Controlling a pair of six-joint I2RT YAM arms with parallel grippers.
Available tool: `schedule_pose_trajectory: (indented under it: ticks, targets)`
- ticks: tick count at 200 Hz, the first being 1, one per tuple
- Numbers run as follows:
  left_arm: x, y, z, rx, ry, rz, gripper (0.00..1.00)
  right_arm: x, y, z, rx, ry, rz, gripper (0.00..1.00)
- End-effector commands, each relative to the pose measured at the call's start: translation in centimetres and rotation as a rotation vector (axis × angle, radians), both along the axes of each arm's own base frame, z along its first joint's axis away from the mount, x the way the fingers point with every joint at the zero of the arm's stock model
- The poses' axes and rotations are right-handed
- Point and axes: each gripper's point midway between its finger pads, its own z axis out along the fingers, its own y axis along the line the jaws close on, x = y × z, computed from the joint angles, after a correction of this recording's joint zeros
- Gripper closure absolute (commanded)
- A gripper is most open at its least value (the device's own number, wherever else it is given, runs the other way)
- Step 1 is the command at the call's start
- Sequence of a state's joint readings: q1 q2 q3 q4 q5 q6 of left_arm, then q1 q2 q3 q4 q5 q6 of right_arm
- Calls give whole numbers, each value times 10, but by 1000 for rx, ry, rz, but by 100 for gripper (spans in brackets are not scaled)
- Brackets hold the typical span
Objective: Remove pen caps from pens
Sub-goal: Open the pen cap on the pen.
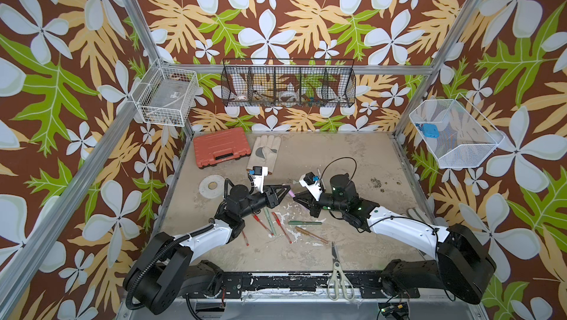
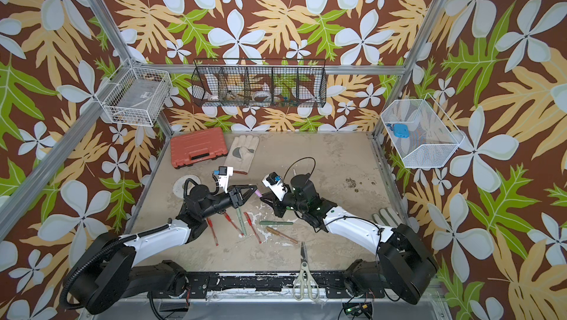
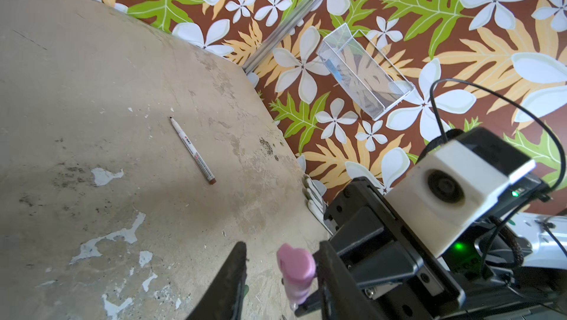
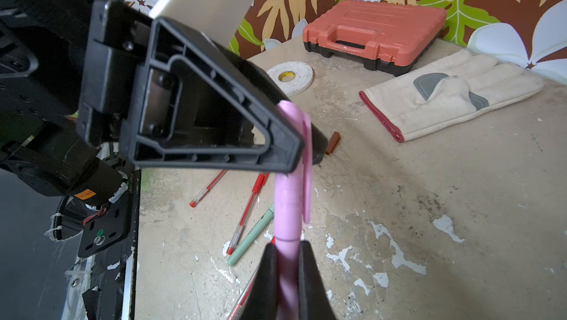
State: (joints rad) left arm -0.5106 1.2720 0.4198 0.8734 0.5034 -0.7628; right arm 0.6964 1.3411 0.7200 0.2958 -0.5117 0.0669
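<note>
A lilac-pink pen (image 4: 287, 211), its pink cap (image 3: 296, 269) on, is held in the air by the right gripper (image 4: 288, 245). Three red pens (image 1: 281, 226), a pale green pen (image 1: 270, 222), a dark green pen (image 1: 303, 222) and a gold-brown pen (image 1: 311, 235) are laid flat at its 6 o'clock. A white marker (image 3: 193, 151), uncapped, is seen at its 2 o'clock, and a brown cap (image 4: 333, 143) at its 11 o'clock.

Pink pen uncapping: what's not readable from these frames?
- Left wrist view: whether the left gripper presses the pink cap; one jaw shows a gap, and the bottom edge cuts off the rest.
- Right wrist view: the pink pen barrel past the right gripper; its jaws and the bottom edge hide it.
- Both top views: contents of the black wire basket, too small.
</note>
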Motion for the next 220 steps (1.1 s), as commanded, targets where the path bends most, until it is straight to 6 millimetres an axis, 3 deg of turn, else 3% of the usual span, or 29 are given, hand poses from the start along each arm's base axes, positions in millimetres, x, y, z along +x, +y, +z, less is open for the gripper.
schedule_pose_trajectory:
  ticks: [1, 67, 98, 106, 138, 157, 202, 220]
  targets:
    - [-7, -9, 17, -23, -78, -48, 62, -1, 4, 10, 36, -18, 17, 91]
    - [-7, -11, 16, -24, -77, -46, 77, -8, 8, 7, 40, -11, 51, 91]
    - [-7, -9, 16, -24, -82, -39, 94, -10, 9, 9, 41, -20, 59, 90]
    - [-8, -8, 17, -25, -86, -35, 100, -10, 8, 9, 36, -23, 55, 85]
    - [-10, -6, 21, -25, -104, -28, 100, -8, 1, 7, 8, -53, 21, 56]
    - [-11, -7, 22, -28, -110, -37, 100, -8, 0, 3, -7, -48, 20, 49]
    - [-18, -12, 24, -48, -118, -89, 100, -15, 8, -2, -1, -13, 89, 57]
    - [-20, -15, 22, -45, -117, -105, 100, -17, 9, -3, 0, -7, 101, 65]
